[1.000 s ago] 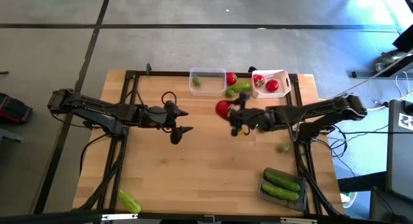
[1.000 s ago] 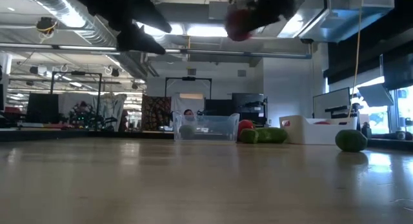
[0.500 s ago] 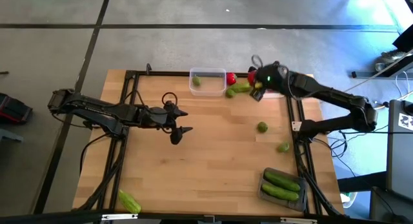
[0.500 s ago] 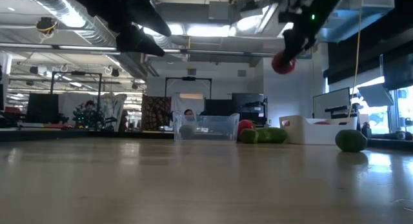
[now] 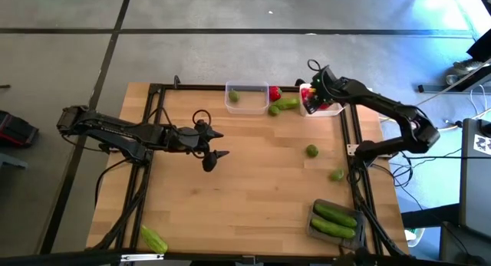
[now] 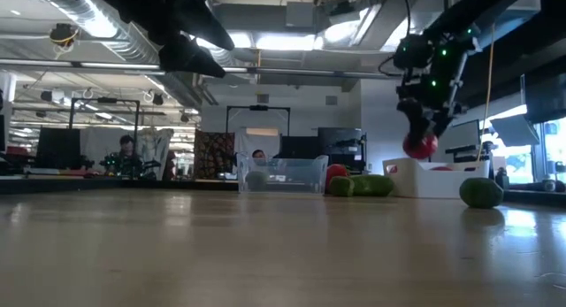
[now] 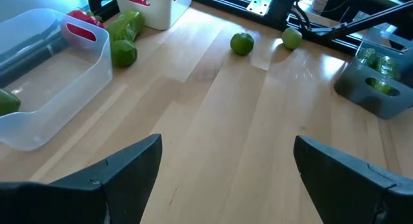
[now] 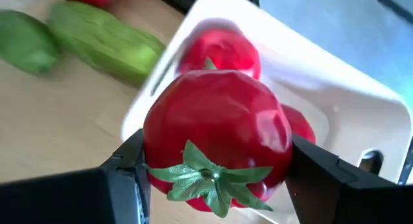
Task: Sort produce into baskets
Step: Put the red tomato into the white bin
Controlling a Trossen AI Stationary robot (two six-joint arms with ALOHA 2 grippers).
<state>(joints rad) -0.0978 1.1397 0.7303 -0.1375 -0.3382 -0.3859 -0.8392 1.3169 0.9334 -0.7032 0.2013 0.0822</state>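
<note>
My right gripper (image 5: pixel 313 98) is at the table's far right, shut on a red tomato (image 8: pixel 216 137) just above the white basket (image 5: pixel 331 90), which holds other red pieces (image 8: pixel 222 50). In the low view the tomato (image 6: pixel 421 146) hangs above the white basket's rim (image 6: pixel 433 176). My left gripper (image 5: pixel 221 143) hovers open over the table's middle, and between its fingers (image 7: pixel 226 166) there is only bare table. The clear basket (image 5: pixel 245 105) holds one green fruit (image 5: pixel 233 96). Two cucumbers lie in the dark grey basket (image 5: pixel 316 224). My right gripper pinches the tomato's two opposite sides (image 8: pixel 153 153) between its two fingers (image 8: pixel 122 175). The fingers slant down from above. The tomato is lifted clear over the white basket, its green leafy top (image 8: pixel 206 175) turned back toward the wrist.
A cucumber (image 5: pixel 287 103), a green fruit (image 5: pixel 274 110) and a red piece (image 5: pixel 275 92) lie between the clear and white baskets. Two green fruits (image 5: pixel 311 151) (image 5: pixel 337 175) sit loose at the right. Another cucumber (image 5: pixel 153 239) lies at the near left corner. Black frame rails (image 5: pixel 355 143) border the table.
My right gripper has carried the tomato from the table's middle toward the far right corner, sinking and tipping to point more steeply down. It now hangs just over the white basket, still shut on the tomato.
</note>
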